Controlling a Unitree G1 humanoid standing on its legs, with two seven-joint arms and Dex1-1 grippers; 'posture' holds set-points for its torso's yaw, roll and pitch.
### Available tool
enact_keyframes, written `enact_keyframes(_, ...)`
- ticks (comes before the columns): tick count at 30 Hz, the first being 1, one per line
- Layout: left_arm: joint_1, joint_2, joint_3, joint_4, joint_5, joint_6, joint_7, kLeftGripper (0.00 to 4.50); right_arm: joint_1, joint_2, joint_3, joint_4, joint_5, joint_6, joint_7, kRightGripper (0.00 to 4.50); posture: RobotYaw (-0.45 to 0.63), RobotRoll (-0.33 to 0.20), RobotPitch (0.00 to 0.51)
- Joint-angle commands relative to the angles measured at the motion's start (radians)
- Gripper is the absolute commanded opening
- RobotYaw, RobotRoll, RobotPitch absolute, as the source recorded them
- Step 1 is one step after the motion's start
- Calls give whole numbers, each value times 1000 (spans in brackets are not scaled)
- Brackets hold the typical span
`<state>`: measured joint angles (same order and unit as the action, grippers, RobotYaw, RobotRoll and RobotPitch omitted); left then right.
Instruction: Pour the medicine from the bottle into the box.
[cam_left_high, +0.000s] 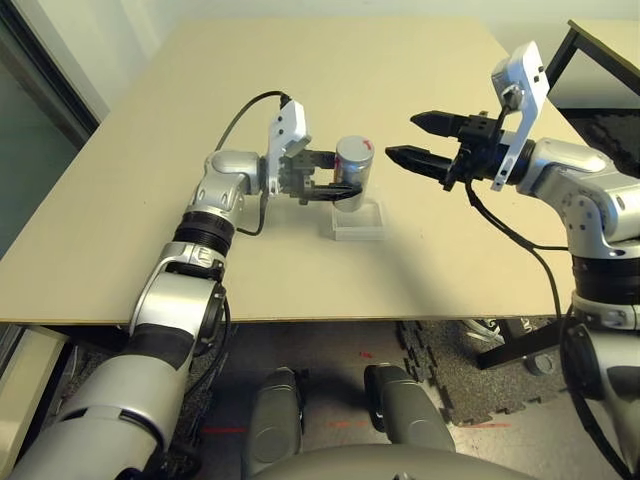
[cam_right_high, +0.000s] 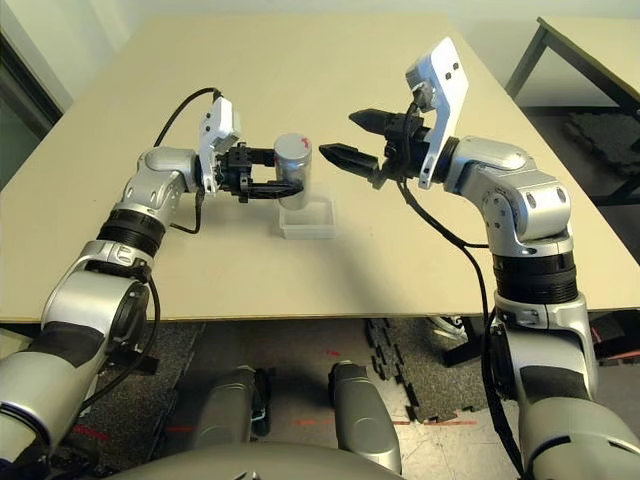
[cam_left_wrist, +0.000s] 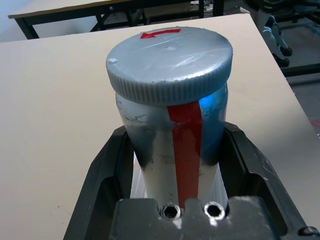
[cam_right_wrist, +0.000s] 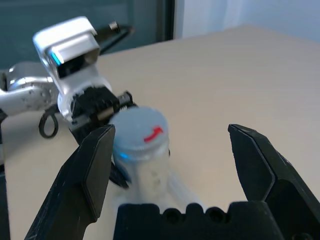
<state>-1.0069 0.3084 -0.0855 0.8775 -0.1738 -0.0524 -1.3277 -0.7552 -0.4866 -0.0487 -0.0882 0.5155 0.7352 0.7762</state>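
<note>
The silver-grey bottle (cam_left_high: 353, 171) is held upright in the air above the table, its grey cap (cam_left_wrist: 170, 59) on, with a red arrow on top and a red stripe down the side. My left gripper (cam_left_high: 340, 190) is shut on the bottle's body from the left. The transparent box (cam_left_high: 357, 222) lies on the table right below and just in front of the bottle. My right gripper (cam_left_high: 412, 139) hovers open to the right of the cap, its fingertips (cam_right_wrist: 100, 155) pointing at the bottle with a small gap to it.
The tan table (cam_left_high: 150, 200) stretches wide around the bottle and box. A dark-framed table (cam_left_high: 600, 70) stands off the right edge. Black cables hang from both wrists.
</note>
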Motion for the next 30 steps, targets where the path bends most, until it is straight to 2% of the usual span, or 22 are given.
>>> enact_keyframes(1,-18,-10,4,25,9,-14,13,2674,-33,56,39,5,-28,-1,-69,4500,-189,0,86)
enact_keyframes(11,-22,-22,10,39,9,-18,30,2674,-49,138,108,52,-110,-37,-135,4500,-180,0,86)
enact_keyframes(30,-27,-32,11,45,8,-23,34,2674,-18,156,133,47,-134,-15,-138,4500,-183,0,79)
